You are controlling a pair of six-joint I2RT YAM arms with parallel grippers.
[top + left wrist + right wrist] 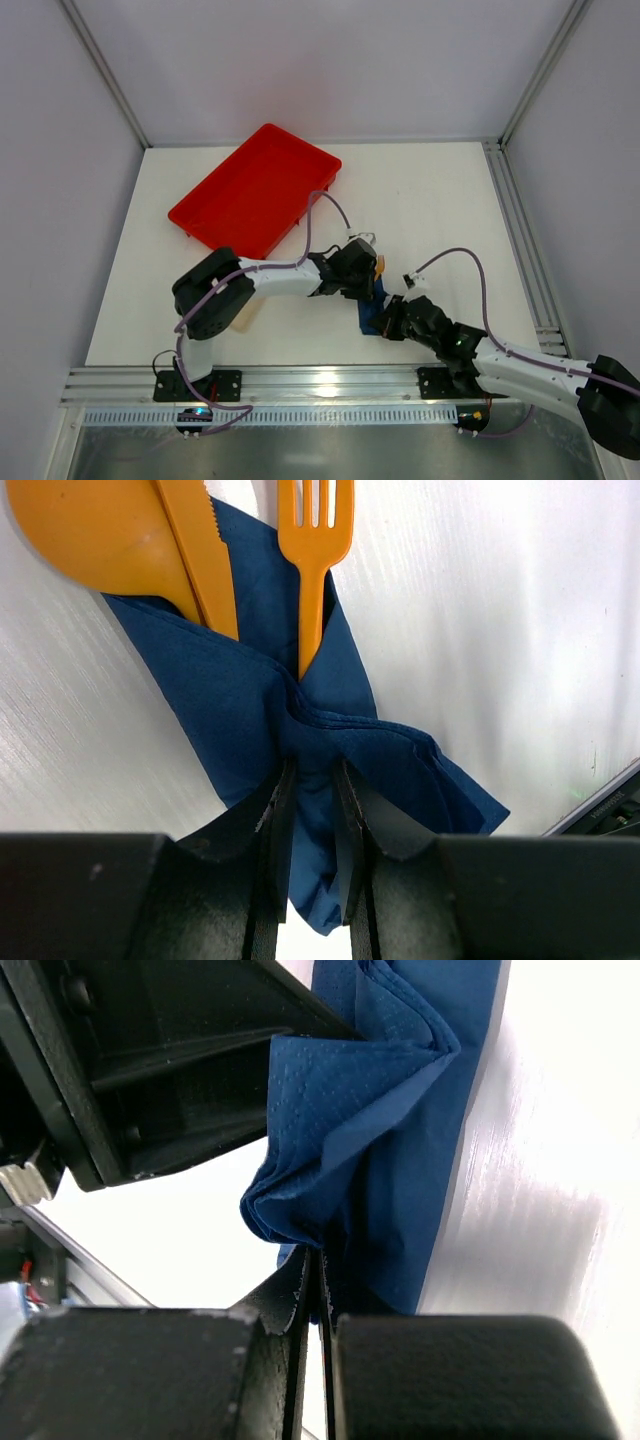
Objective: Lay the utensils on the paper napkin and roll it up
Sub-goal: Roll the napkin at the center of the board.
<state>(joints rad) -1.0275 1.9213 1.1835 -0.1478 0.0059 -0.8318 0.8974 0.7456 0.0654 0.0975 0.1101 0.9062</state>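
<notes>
Napkin [250,710] lies bunched between my two grippers, on the near middle of the table [520,630]. My left gripper [314,785] clamps its gathered waist. My right gripper [312,1270], just nearer, is pinched tight on a loose fold. The orange fork [312,550], knife [200,550] and spoon [90,530] point straight away from the left jaws, handles tucked inside the creased dark blue paper. I judge any rolling must turn across that axis.

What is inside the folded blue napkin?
An orange fork, knife and spoon stick out of the napkin. Their handles go in under the paper and are covered, so their ends cannot be seen.
</notes>
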